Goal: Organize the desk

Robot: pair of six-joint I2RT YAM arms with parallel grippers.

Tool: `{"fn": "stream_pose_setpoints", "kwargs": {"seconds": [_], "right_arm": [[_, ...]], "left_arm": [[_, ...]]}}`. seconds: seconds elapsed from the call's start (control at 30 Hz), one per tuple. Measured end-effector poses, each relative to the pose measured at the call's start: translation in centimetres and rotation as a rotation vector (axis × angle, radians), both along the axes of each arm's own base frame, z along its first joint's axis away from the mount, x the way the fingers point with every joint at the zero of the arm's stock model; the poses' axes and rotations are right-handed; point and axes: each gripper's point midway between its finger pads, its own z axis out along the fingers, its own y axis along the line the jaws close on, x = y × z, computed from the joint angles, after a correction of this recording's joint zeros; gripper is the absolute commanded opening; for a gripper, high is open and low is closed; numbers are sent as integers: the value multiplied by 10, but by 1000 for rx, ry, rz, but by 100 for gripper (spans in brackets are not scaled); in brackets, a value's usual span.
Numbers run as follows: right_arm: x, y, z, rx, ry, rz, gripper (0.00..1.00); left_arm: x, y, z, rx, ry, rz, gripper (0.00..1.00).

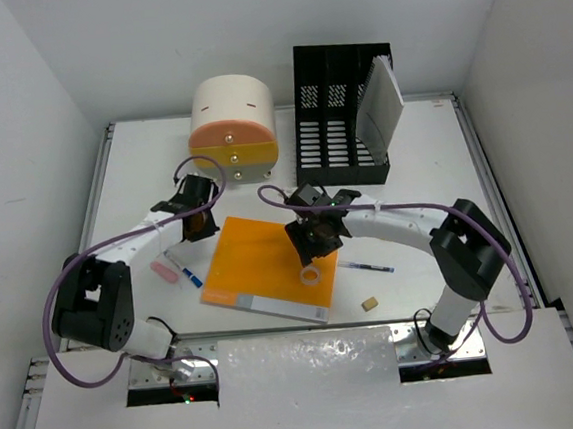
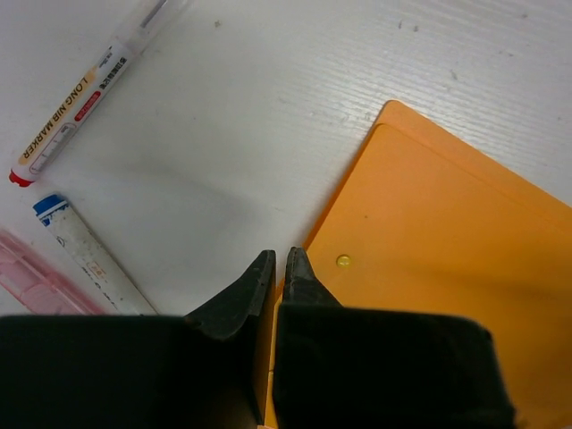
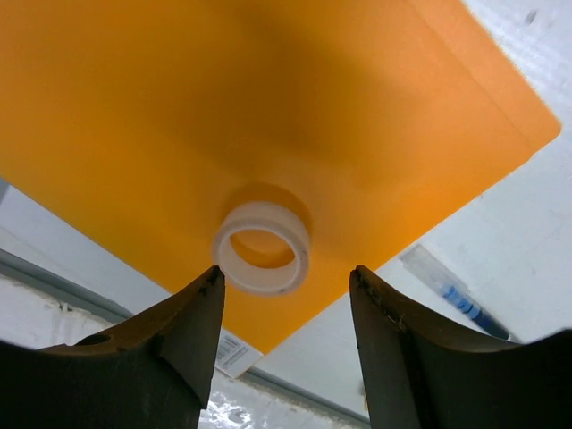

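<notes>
The desk (image 1: 432,162) is a white tabletop. An orange folder (image 1: 260,257) lies flat near its front middle, with a white tape roll (image 1: 311,275) on its near right part. My left gripper (image 1: 199,222) is shut, its tips (image 2: 279,259) right over the folder's left edge (image 2: 447,241), with nothing seen held. My right gripper (image 1: 314,242) hovers open over the folder (image 3: 268,107). In the right wrist view the tape roll (image 3: 262,248) lies just ahead of the right gripper (image 3: 286,270), nearer its left finger and untouched.
A cream and orange drawer box (image 1: 233,129) and a black file rack (image 1: 343,114) holding a grey notebook (image 1: 382,106) stand at the back. A pink eraser (image 1: 163,271) and markers (image 1: 186,273) lie left of the folder. Right of it lie a pen (image 1: 366,266) and a small tan block (image 1: 372,303). A foil strip (image 1: 309,353) runs along the front.
</notes>
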Motion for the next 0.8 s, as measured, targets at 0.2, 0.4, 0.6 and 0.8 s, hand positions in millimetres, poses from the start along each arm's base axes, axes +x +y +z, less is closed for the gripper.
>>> {"fn": "stream_pose_setpoints", "kwargs": {"seconds": [0.2,0.4,0.6,0.8], "right_arm": [[-15,-1,-10,-46,23,16,42],[-21,-12,-27,-89,31,1,41],[-21,-25,-42,-141,16,-6,9],[-13,-25,-43,-145,-23,-17,0]], "left_arm": [[1,-5,7,-27,-20,-11,0],[1,-7,8,-42,-22,-19,0],[-1,-9,7,-52,-17,-24,0],[-9,-9,1,-58,2,-30,0]]}}
